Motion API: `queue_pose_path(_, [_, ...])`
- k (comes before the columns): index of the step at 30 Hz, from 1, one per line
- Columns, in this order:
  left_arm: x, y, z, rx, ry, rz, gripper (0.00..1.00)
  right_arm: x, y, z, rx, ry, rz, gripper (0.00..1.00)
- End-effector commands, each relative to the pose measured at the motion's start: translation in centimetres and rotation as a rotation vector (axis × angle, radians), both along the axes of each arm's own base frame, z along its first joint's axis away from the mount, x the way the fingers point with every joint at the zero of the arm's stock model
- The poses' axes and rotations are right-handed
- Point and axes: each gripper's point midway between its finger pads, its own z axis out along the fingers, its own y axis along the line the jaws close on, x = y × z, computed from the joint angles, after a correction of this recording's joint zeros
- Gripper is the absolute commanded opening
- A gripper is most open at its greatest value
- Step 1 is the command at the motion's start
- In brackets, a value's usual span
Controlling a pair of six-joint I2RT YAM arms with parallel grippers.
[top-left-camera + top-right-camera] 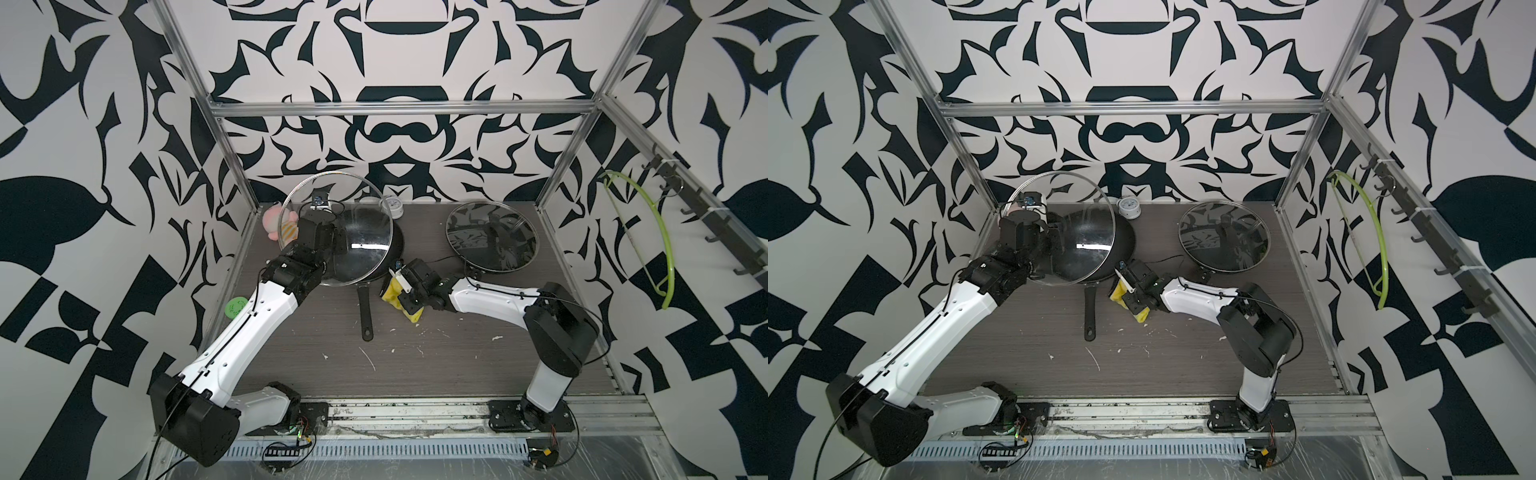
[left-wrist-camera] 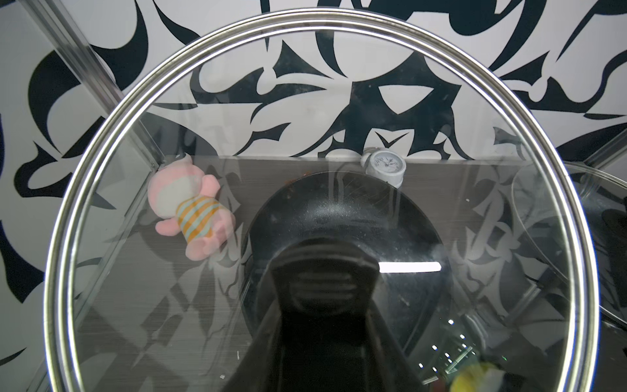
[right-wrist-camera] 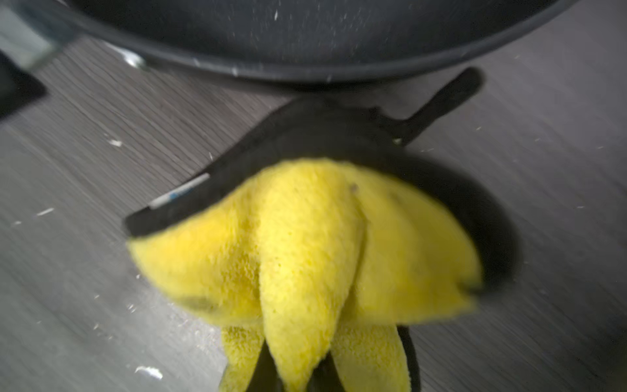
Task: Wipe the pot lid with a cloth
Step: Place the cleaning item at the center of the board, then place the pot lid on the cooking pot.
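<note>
A large glass pot lid (image 1: 361, 212) (image 1: 1086, 212) with a steel rim (image 2: 112, 112) stands tilted on edge over a black frying pan (image 1: 392, 245) (image 1: 1127, 245). My left gripper (image 1: 336, 243) (image 2: 319, 325) is shut on the lid's black knob (image 2: 319, 271) at its centre. The yellow fluffy cloth (image 1: 394, 296) (image 1: 1118, 291) (image 3: 305, 244) hangs bunched from my right gripper (image 1: 400, 293) (image 3: 298, 373), which is shut on it just above the table. That gripper sits beside the pan's rim (image 3: 305, 68), right of the pan handle (image 1: 365, 311) and below the lid's lower edge.
A second glass lid (image 1: 492, 237) (image 1: 1223, 235) lies flat at the back right. A pink plush toy (image 1: 272, 222) (image 2: 190, 210) and a small white clock (image 1: 391, 206) (image 2: 386, 166) sit along the back wall. A green disc (image 1: 236, 307) lies left of my left arm. White crumbs dot the table.
</note>
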Motion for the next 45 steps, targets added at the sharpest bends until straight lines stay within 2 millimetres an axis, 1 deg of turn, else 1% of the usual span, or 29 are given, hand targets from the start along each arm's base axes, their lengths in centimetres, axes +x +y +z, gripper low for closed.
queue_pose_path(1, [0.4,-0.3,8.2,-0.16,-0.199,0.01,0.0,0.6,0.9,1.1,0.06,-0.027,-0.007,0.03])
queue_pose_path(3, [0.4,-0.6,8.2,-0.173,-0.173,-0.001,0.0,0.6,1.0,1.4,0.067,-0.034,-0.006,0.14])
queue_pose_path(6, [0.7,-1.1,7.6,-0.166,-0.119,-0.025,0.0,0.5,0.8,2.7,0.082,-0.054,-0.003,0.37])
queue_pose_path(7, [0.9,-1.2,7.4,-0.163,-0.111,-0.024,0.0,0.4,0.8,3.3,0.093,-0.064,-0.003,0.42])
queue_pose_path(9, [1.2,-1.4,7.2,-0.159,-0.102,-0.022,0.0,0.1,0.4,4.4,0.114,-0.084,-0.002,0.5])
queue_pose_path(10, [2.1,-1.7,6.2,-0.146,-0.074,-0.014,0.0,-0.1,0.2,5.0,0.126,-0.098,-0.001,0.53])
queue_pose_path(14, [3.6,-1.8,5.3,-0.131,-0.023,0.005,0.0,-1.2,-1.0,7.1,0.159,-0.144,0.009,0.62])
queue_pose_path(17, [5.3,-2.1,4.1,-0.123,0.03,0.01,0.0,-1.9,-1.7,9.5,0.207,-0.199,0.018,0.73])
queue_pose_path(21, [7.8,-2.6,1.8,-0.096,0.126,0.02,0.0,-2.6,-2.4,12.8,0.286,-0.284,0.021,0.9])
queue_pose_path(24, [9.2,-3.2,-0.3,-0.074,0.207,0.021,0.0,-2.6,-2.9,15.0,0.322,-0.343,0.013,0.93])
queue_pose_path(27, [10.5,-3.8,-1.8,-0.056,0.262,0.02,0.0,-2.4,-3.8,16.6,0.329,-0.406,-0.011,0.94])
queue_pose_path(30, [11.5,-4.1,-3.3,-0.046,0.313,0.021,0.0,-2.1,-4.7,17.3,0.308,-0.45,-0.035,0.95])
queue_pose_path(33, [12.3,-4.1,-5.2,-0.044,0.36,0.028,0.0,-1.6,-5.8,17.6,0.283,-0.483,-0.077,0.95])
queue_pose_path(36, [12.6,-4.3,-6.7,-0.047,0.395,0.028,0.0,-1.4,-6.5,17.8,0.279,-0.499,-0.1,0.95])
queue_pose_path(40, [12.8,-4.7,-8.2,-0.059,0.415,0.022,0.0,-1.2,-7.0,17.8,0.28,-0.509,-0.121,0.94])
queue_pose_path(45, [13.0,-5.3,-10.0,-0.057,0.448,-0.001,0.0,-0.9,-7.5,17.4,0.272,-0.506,-0.146,0.93])
